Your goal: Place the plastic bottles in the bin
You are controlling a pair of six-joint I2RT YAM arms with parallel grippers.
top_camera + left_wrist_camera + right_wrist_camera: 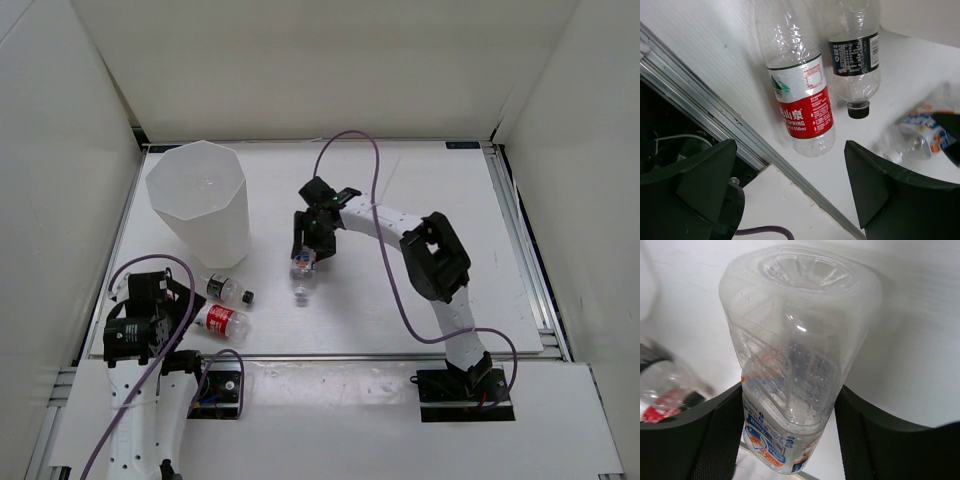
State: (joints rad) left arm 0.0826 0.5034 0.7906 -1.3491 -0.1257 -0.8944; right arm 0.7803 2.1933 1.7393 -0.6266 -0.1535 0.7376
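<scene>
The white bin [200,200] stands upright at the back left. My right gripper [312,243] is shut on the blue-white label bottle [303,272] right of the bin; in the right wrist view the bottle [795,355] fills the gap between both pads [720,432]. The red label bottle [222,320] and the black-capped bottle [228,290] lie on the table in front of the bin. My left gripper [150,312] is open and empty just left of them, with the red label bottle [800,100] and black-capped bottle [855,55] ahead of it. The plain bottle is out of view.
A metal rail [715,125] marks the table's near edge below my left gripper. A purple cable [385,230] loops over the right arm. White walls enclose the table on three sides.
</scene>
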